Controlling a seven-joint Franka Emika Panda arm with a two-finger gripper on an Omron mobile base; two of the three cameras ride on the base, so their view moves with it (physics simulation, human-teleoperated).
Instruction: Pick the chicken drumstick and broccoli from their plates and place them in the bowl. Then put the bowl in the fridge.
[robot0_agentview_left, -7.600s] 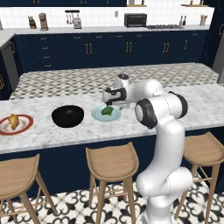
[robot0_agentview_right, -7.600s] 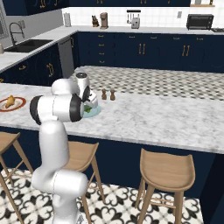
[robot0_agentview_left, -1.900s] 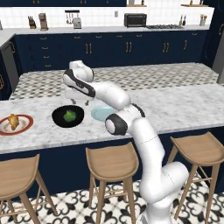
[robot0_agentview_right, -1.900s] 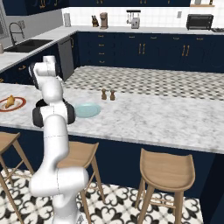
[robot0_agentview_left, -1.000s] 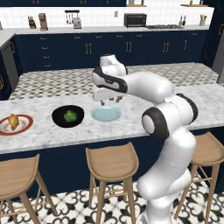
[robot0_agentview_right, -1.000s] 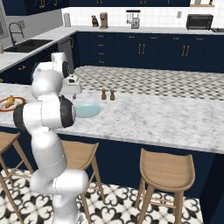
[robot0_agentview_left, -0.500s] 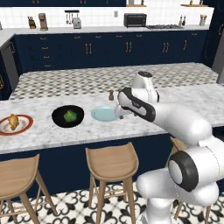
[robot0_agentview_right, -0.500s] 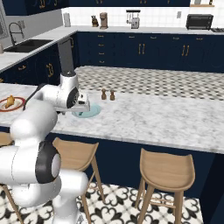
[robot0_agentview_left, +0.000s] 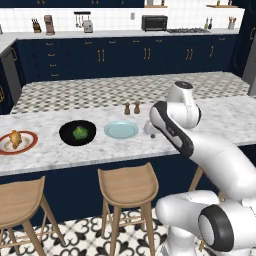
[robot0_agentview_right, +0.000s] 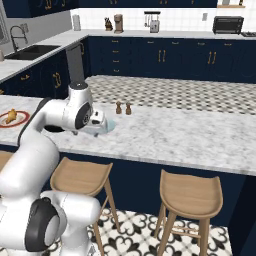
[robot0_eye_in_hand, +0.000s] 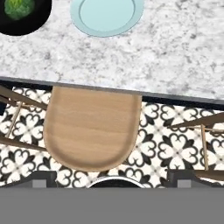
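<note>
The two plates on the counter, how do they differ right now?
The red-rimmed plate is white with a wide red-orange rim; the blue-green plate is one plain pale colour. The red-rimmed plate holds the chicken drumstick; the blue-green plate is bare. The red-rimmed plate lies at the counter's far left, the blue-green plate just right of the black bowl, which holds the broccoli. Both are flat, round and similar in size.

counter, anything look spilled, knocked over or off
Nothing stands out. The broccoli sits in the black bowl, the pale blue plate lies flat and bare, and the drumstick rests on the red-rimmed plate. The two shakers stand upright.
</note>
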